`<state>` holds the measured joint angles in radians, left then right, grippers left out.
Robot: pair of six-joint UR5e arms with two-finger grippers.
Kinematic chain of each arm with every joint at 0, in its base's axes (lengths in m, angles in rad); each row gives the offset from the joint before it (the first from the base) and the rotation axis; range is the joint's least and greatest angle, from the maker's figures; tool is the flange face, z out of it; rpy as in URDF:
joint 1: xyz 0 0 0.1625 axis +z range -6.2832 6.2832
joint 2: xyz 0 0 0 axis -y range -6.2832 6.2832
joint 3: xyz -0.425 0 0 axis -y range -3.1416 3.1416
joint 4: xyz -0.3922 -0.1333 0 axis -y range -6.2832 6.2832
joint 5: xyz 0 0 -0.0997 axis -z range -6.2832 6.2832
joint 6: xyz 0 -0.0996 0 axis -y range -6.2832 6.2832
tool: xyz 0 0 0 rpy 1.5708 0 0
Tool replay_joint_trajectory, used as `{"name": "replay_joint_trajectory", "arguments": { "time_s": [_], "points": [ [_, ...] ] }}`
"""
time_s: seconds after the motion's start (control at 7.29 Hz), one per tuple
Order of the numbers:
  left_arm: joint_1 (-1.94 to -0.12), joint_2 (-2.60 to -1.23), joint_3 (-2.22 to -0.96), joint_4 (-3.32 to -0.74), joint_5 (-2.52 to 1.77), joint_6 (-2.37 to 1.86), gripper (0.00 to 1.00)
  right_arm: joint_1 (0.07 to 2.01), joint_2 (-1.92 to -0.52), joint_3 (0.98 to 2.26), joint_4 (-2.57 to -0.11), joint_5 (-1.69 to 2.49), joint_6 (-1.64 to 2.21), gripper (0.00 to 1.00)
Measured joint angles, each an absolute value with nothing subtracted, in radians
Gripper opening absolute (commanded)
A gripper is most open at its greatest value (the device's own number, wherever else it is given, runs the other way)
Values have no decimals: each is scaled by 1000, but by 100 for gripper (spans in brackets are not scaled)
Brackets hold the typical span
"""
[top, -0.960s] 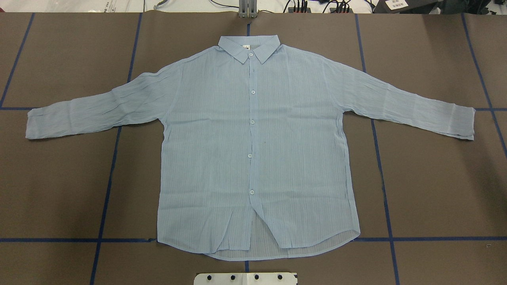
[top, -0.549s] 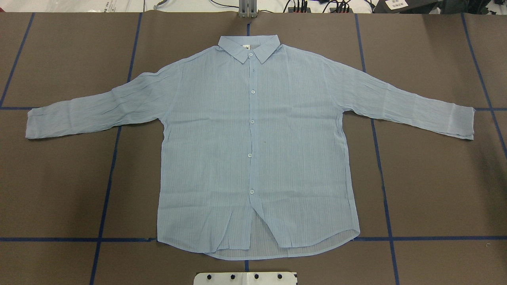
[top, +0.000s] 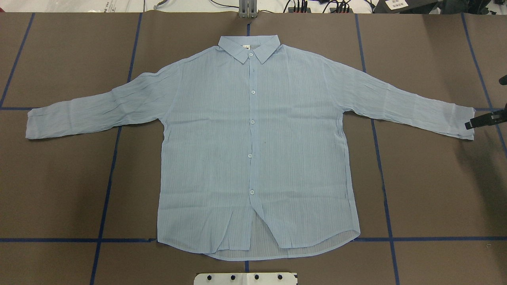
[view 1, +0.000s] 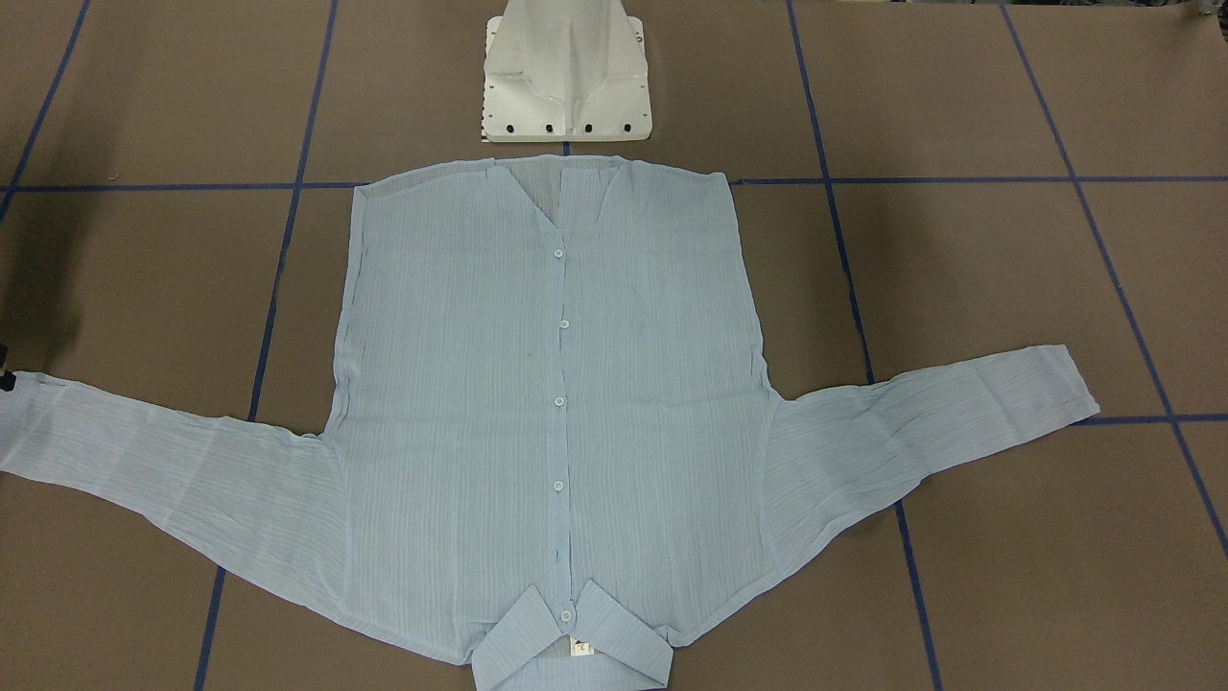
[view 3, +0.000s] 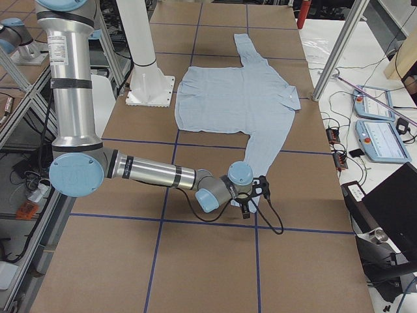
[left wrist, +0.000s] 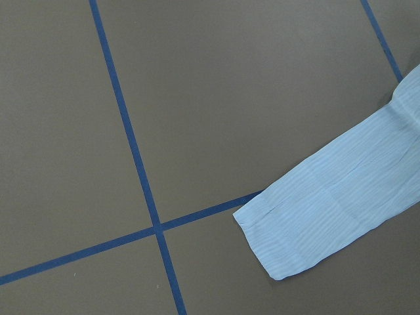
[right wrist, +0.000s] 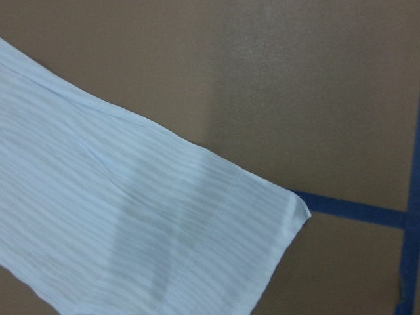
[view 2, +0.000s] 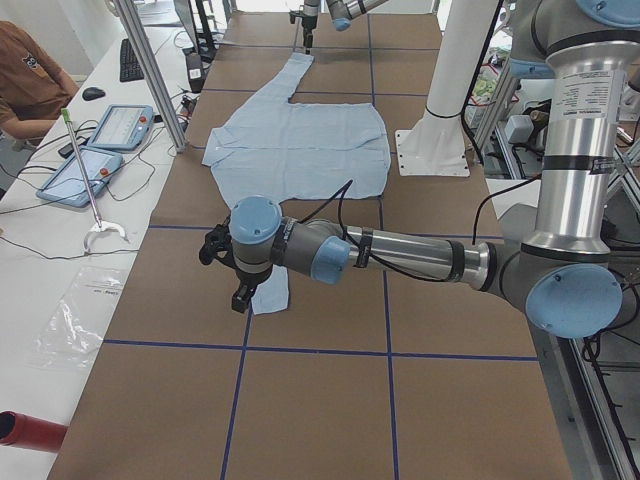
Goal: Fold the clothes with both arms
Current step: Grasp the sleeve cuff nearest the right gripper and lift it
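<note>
The light blue striped shirt (top: 253, 150) lies flat and buttoned on the brown table, collar (top: 248, 46) far from me, both sleeves spread out. Part of my right gripper (top: 481, 120) shows at the overhead view's right edge, just over the right sleeve's cuff (top: 463, 123); it is open. The right wrist view shows that cuff (right wrist: 249, 216) close below, no fingers. My left gripper (view 2: 238, 275) shows only in the exterior left view, above the left sleeve's cuff (left wrist: 308, 230), and it is open.
The white pedestal base (view 1: 566, 77) stands just behind the shirt's hem. Blue tape lines (top: 107, 186) grid the table. A side bench with tablets (view 2: 100, 150) and a seated person (view 2: 25, 70) lies beyond the collar edge, behind aluminium posts (view 2: 150, 70).
The right gripper has come into the overhead view at the right edge, beside the right cuff, with its shadow on the table. The shirt has not moved.
</note>
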<state>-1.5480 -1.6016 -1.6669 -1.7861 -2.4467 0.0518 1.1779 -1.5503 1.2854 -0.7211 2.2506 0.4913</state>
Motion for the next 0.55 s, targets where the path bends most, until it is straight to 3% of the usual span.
{"name": "replay_joint_trajectory", "arguments": {
  "time_s": [0.55],
  "points": [
    [-1548, -1609, -1668, -1787, -2447, 51, 100, 1148, -1547, 1279, -706, 2240, 528, 14]
  ]
}}
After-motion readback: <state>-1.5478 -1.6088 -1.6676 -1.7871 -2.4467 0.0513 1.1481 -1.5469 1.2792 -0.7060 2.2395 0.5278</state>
